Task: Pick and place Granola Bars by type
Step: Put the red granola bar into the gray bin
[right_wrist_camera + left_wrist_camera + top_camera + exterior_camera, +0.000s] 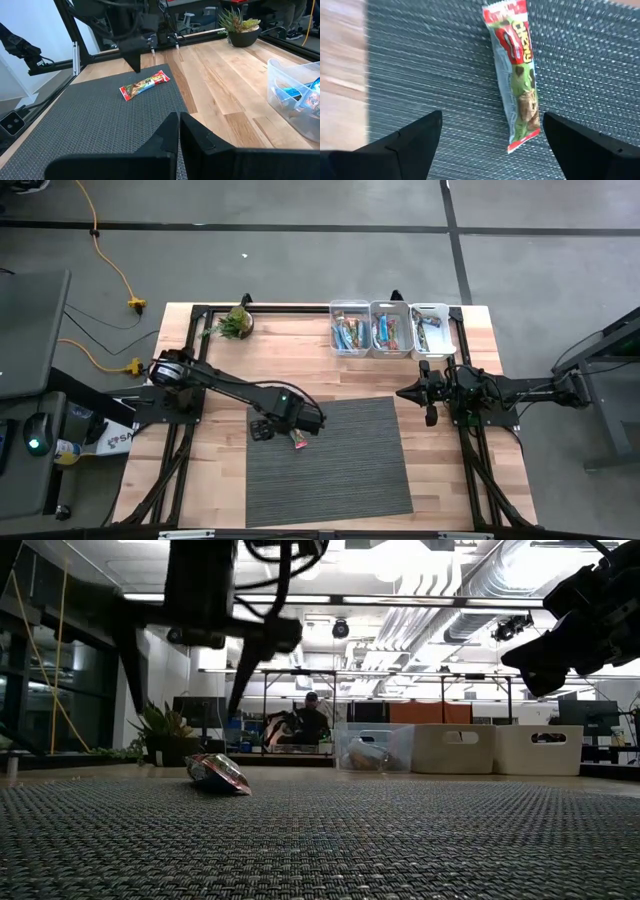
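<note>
The left gripper (280,438) hangs over the far-left corner of the dark woven mat (340,470) on the wooden bench (300,360), its jaws spread wide and holding nothing. Just beneath and between its fingers (415,142) lies a single granola bar (517,75) with a red-and-green wrapper, flat on the mat and free of both fingers. In the left wrist view the bar runs lengthwise away from the gripper, nearer to one finger than to the other. From the low view the same bar (218,774) rests on the mat with one end of the wrapper lifted a little, and the gripper stands directly above it without touching it.

The right gripper (415,393) waits well apart from the bar, above bare wood just beyond the mat's far-right corner, its jaws clenched together on nothing. Its fingers (175,135) point across the mat toward the bar (145,85).

Beyond the right gripper, along the far edge of the bench, three bins stand side by side, touching: a left bin (334,340), a middle bin (374,308) and a right bin (446,330). Each holds wrapped bars; the colours look mostly blue and orange, though single bars are hard to tell apart. A small potted plant (236,323) sits at the far-left corner of the bench, well apart from the left gripper. In the room behind the bench a person (312,720) sits at a desk.
</note>
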Controlling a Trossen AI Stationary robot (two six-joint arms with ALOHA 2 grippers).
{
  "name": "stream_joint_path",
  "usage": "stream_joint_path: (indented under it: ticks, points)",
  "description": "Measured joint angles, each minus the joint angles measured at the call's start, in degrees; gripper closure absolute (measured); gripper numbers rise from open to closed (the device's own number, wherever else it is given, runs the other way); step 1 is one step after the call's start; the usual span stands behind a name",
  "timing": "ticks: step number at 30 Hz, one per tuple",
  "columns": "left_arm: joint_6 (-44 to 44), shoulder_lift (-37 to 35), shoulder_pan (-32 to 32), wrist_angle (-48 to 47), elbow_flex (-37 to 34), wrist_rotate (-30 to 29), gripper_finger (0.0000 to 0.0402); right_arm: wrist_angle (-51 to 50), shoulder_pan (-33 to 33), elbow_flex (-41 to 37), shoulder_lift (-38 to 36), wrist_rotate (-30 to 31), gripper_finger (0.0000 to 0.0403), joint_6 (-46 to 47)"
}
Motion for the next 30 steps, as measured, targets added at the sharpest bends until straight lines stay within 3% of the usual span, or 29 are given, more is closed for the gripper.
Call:
stream_joint_path:
  ticks: [9, 24, 30]
  points:
    - [-0.5, 0.0, 4.7, 15.7, -6.5, 2.7, 0.0060, 0.0, 0.0, 0.0, 0.0, 0.0, 0.0402, 0.0]
    - [-2.6, 0.0, 7.4, 9.5, -6.6, 2.6, 0.0060, 0.0, 0.0, 0.0, 0.0, 0.0, 0.0402, 0.0]
    - [-2.8, 0.0, 7.4, 11.6, -8.0, 2.5, 0.0060, 0.0, 0.0, 0.0, 0.0, 0.0, 0.0402, 0.0]
